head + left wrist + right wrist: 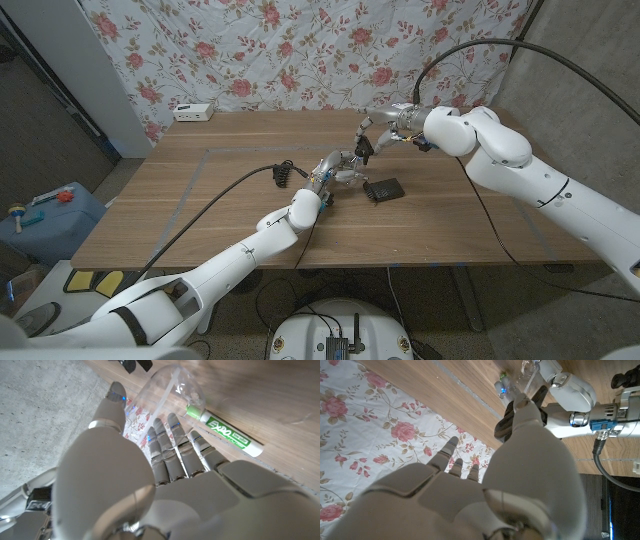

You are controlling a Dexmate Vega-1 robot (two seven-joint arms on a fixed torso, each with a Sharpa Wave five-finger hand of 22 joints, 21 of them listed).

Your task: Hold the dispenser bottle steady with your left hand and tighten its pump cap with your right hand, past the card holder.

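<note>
The clear dispenser bottle stands near the table's middle, and my left hand grips its body. In the left wrist view my fingers wrap the clear bottle. Its black pump cap sits on top, and my right hand pinches it from above. The right wrist view shows the thumb against the dark cap, with the bottle and my left hand beyond. The black card holder lies flat just right of the bottle, below my right forearm.
A green-capped marker lies on the wood beside the bottle. A black cable runs across the table's left half to my left wrist. A white box sits at the back left edge. A floral curtain hangs behind.
</note>
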